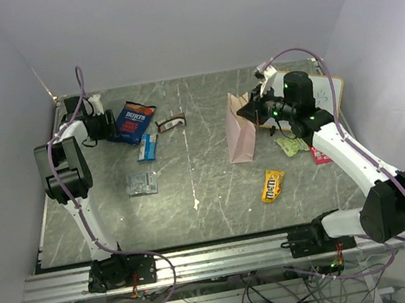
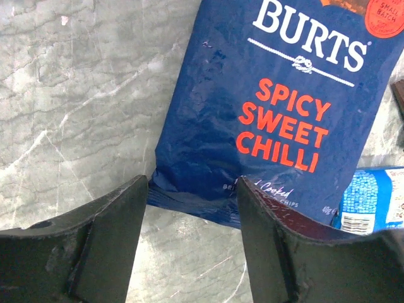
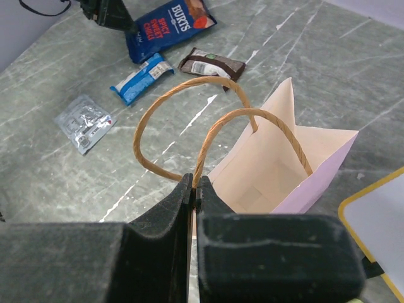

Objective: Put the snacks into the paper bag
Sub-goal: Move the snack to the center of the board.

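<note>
Paper bag (image 3: 271, 165) handle clamped by right gripper (image 3: 193, 188)

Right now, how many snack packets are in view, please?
7. Left of the paper bag: chip bag, blue-white packet, brown bar, silver packet. Right: M&M's, green packet, pink packet.

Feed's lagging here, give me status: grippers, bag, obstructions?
Left gripper open, straddling chip bag corner. Right gripper shut on paper bag handles. Bag looks empty; mouth unobstructed.
</note>
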Controlling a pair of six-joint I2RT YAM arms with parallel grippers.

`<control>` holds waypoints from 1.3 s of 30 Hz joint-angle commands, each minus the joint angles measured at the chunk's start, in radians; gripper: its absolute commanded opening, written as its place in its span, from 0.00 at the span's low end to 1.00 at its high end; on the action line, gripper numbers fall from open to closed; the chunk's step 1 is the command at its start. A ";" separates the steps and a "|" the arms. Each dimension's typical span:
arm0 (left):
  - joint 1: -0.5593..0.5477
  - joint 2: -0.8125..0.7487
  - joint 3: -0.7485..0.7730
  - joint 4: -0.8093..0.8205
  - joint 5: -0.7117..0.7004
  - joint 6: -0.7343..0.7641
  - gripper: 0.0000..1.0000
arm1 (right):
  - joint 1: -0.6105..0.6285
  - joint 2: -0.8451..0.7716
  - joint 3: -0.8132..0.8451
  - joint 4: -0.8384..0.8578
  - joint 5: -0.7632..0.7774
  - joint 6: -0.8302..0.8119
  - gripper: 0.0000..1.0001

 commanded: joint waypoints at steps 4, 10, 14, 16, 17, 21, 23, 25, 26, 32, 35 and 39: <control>0.005 0.004 -0.054 0.029 0.067 -0.019 0.56 | -0.006 -0.003 -0.008 0.008 -0.045 -0.018 0.00; 0.005 -0.015 -0.065 0.017 0.100 -0.011 0.32 | -0.006 0.011 -0.009 0.006 -0.039 -0.025 0.00; 0.005 -0.028 -0.052 -0.007 0.135 -0.008 0.12 | -0.006 0.018 -0.005 0.002 -0.039 -0.031 0.00; 0.004 -0.042 -0.048 -0.013 0.143 -0.006 0.07 | -0.006 0.023 -0.003 0.000 -0.034 -0.033 0.00; 0.005 -0.049 -0.044 -0.019 0.145 -0.002 0.07 | -0.006 0.025 -0.002 -0.001 -0.033 -0.035 0.00; 0.005 -0.110 -0.037 -0.047 0.142 0.047 0.07 | -0.006 0.031 -0.001 -0.003 -0.030 -0.042 0.00; 0.006 -0.151 -0.035 -0.088 0.132 0.081 0.07 | -0.006 0.032 -0.001 -0.004 -0.029 -0.047 0.00; 0.006 -0.191 -0.036 -0.142 0.116 0.122 0.07 | -0.007 0.031 -0.001 -0.005 -0.029 -0.050 0.00; 0.005 -0.209 -0.038 -0.175 0.103 0.148 0.07 | -0.006 0.030 -0.002 -0.003 -0.030 -0.051 0.00; 0.004 -0.341 -0.183 -0.330 -0.034 0.270 0.07 | -0.010 0.011 -0.016 0.001 -0.030 -0.055 0.00; 0.005 -0.440 -0.321 -0.328 -0.078 0.287 0.07 | -0.010 0.006 -0.025 0.009 -0.039 -0.051 0.00; 0.004 -0.540 -0.451 -0.338 -0.068 0.280 0.07 | -0.011 -0.002 -0.024 0.022 -0.052 -0.044 0.00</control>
